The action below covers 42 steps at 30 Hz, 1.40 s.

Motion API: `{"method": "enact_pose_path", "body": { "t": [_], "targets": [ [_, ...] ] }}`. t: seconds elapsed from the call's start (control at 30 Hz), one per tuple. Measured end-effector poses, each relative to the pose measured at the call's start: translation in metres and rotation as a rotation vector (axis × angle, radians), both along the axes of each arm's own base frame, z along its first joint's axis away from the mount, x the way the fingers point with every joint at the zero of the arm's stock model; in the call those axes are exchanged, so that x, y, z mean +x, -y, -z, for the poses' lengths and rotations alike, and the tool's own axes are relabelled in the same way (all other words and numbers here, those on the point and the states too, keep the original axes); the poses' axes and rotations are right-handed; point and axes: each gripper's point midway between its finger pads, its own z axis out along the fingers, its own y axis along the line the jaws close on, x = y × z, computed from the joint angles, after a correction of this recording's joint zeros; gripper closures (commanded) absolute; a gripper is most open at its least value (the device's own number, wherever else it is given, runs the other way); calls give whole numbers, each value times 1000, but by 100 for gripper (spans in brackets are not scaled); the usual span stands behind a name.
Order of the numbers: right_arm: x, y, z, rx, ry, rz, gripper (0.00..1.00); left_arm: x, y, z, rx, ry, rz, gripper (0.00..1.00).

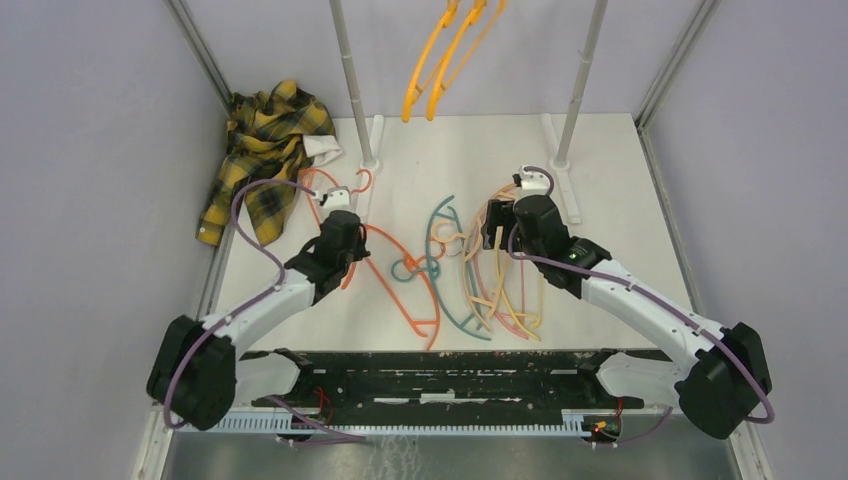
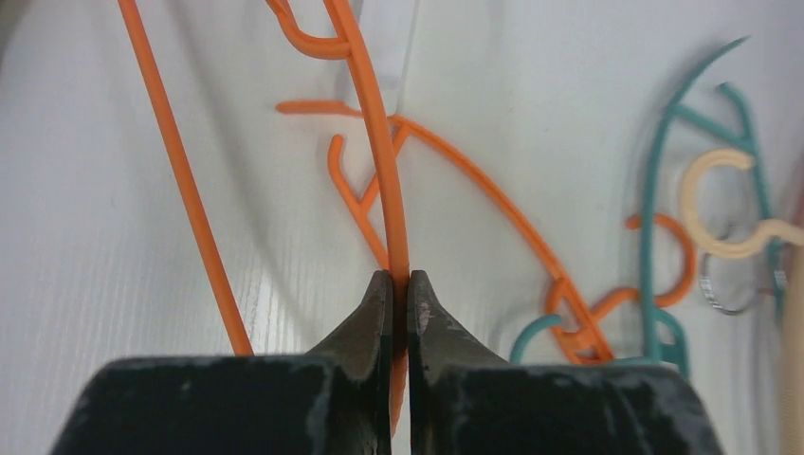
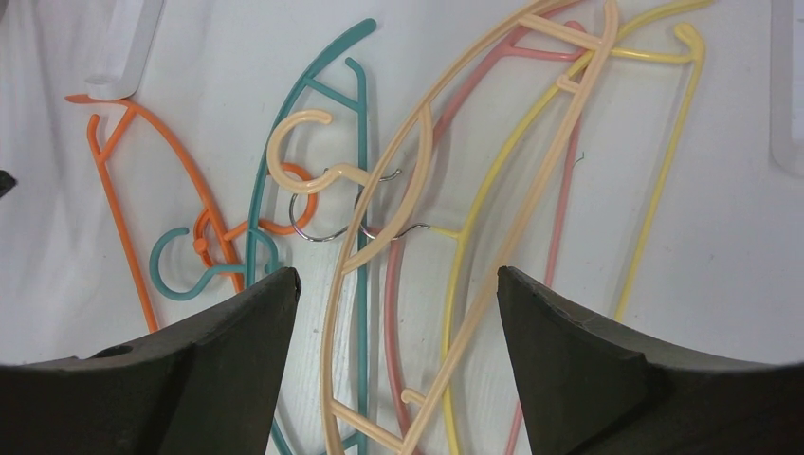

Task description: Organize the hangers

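Note:
My left gripper is shut on the thin rim of an orange hanger at the table's left-centre. A second orange hanger lies flat to its right, hooked into a teal hanger. My right gripper is open and hovers over a pile of pale yellow, pink and yellow hangers. Its jaws stand wide on either side of them and hold nothing. Two yellow-orange hangers hang at the top.
A yellow-and-black plaid shirt lies crumpled at the back left. Two grey upright poles stand on white feet at the back. Grey walls close in both sides.

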Motion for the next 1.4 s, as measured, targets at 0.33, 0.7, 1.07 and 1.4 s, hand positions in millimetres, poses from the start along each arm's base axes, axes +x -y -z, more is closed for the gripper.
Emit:
{"method": "enact_pose_path", "body": {
  "t": [0.33, 0.7, 1.07, 1.4],
  "targets": [
    [0, 7, -9, 1, 30, 28, 16, -17, 28, -142, -260, 296, 165, 97],
    [-3, 13, -10, -14, 29, 39, 16, -70, 36, -242, -480, 450, 301, 97],
    [-11, 24, -23, -18, 53, 56, 16, -139, 61, -267, -677, 389, 550, 97],
    [-18, 33, -41, 2, 92, 72, 16, -124, 88, -284, -722, 369, 645, 97]
  ]
}}
